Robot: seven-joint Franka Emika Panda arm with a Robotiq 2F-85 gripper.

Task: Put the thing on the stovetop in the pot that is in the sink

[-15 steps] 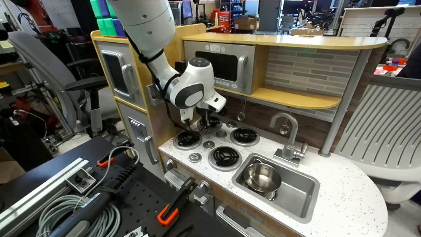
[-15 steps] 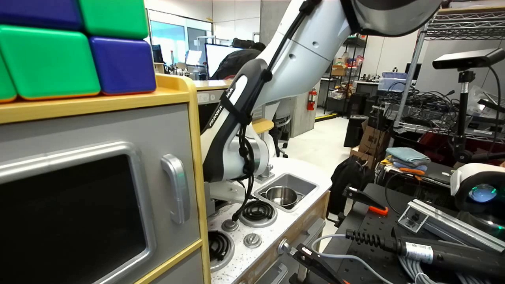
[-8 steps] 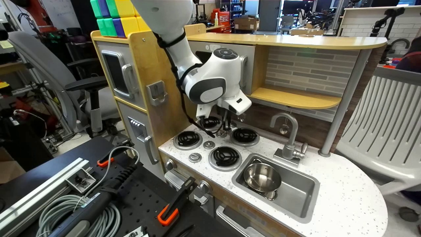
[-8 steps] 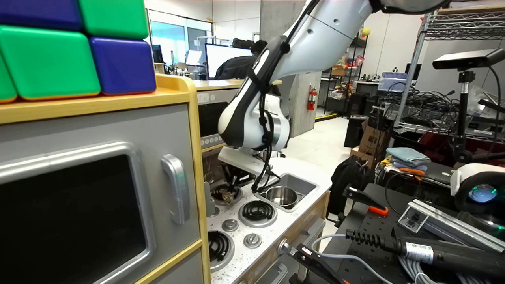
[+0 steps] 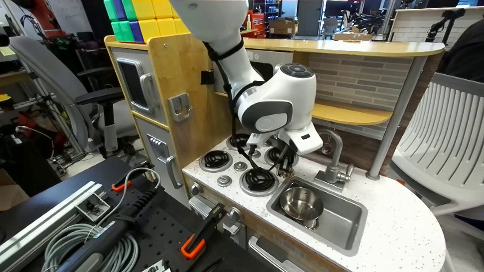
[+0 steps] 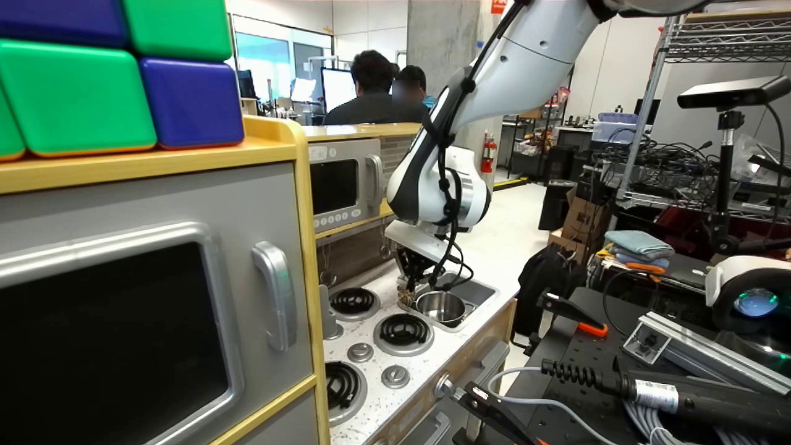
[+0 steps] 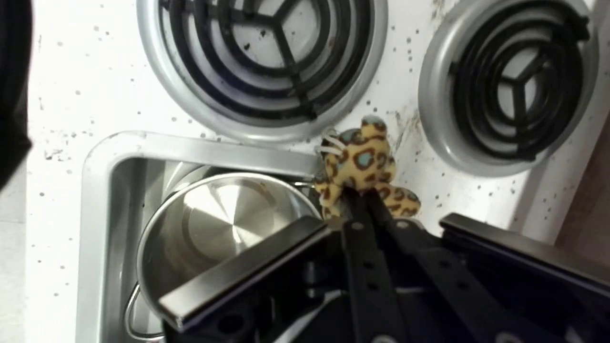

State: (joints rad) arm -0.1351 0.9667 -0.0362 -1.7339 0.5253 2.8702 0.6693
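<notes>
At sink's (image 7: 209,153) corner, your gripper (image 7: 362,194) clamped on leopard-spotted toy (image 7: 364,159), held near pot (image 7: 200,238); whether toy touches sink, you cannot tell. White label (image 6: 656,395) on black tool (image 6: 710,402) too small for you to read. Wrist view gives you brown-ringed spots; both exterior views show only small brownish clump.

We see a robotics lab: in both exterior views a white robot arm (image 5: 242,70) hangs over a play kitchen (image 5: 181,71) with a small stove (image 5: 258,184) and sink (image 5: 342,219). In an exterior view, a black table (image 5: 162,224) with coiled cable (image 5: 60,241) sits at lower left, an office chair (image 5: 47,71) at upper left. In an exterior view, we find people (image 6: 371,105) near a screen (image 6: 338,86), upper centre, and tangled wires (image 6: 667,165) at right.
</notes>
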